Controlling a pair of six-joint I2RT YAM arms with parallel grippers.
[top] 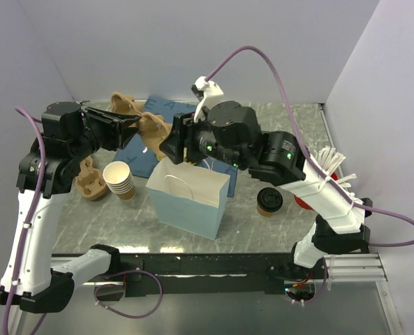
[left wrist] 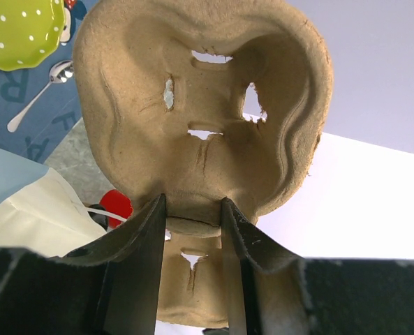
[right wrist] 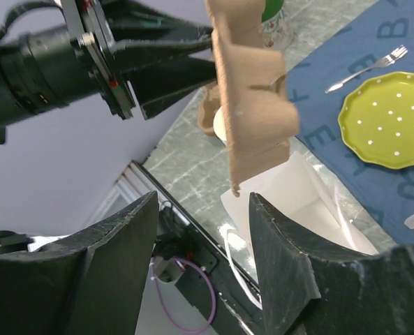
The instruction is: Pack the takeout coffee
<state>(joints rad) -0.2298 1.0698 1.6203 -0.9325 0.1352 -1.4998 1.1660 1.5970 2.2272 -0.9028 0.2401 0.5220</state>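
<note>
So the takeout coffee [top: 269,200] sits on the tabletop [top: 109,223] beside the paper bag [top: 189,199], well apart from the left hand [left wrist: 193,209] pinching the cup carrier [left wrist: 207,118] and the right hand [right wrist: 203,202] hanging open.

You see a pulp cup carrier [left wrist: 207,125] hanging over the open blue paper bag [top: 189,202] on the tabletop [top: 109,223]. Left, stacked tan cups [top: 119,180] seem to touch a second carrier [top: 91,180]. A blue placemat [right wrist: 374,91] bears a dotted green plate [right wrist: 388,118] and fork [right wrist: 367,66].
</note>
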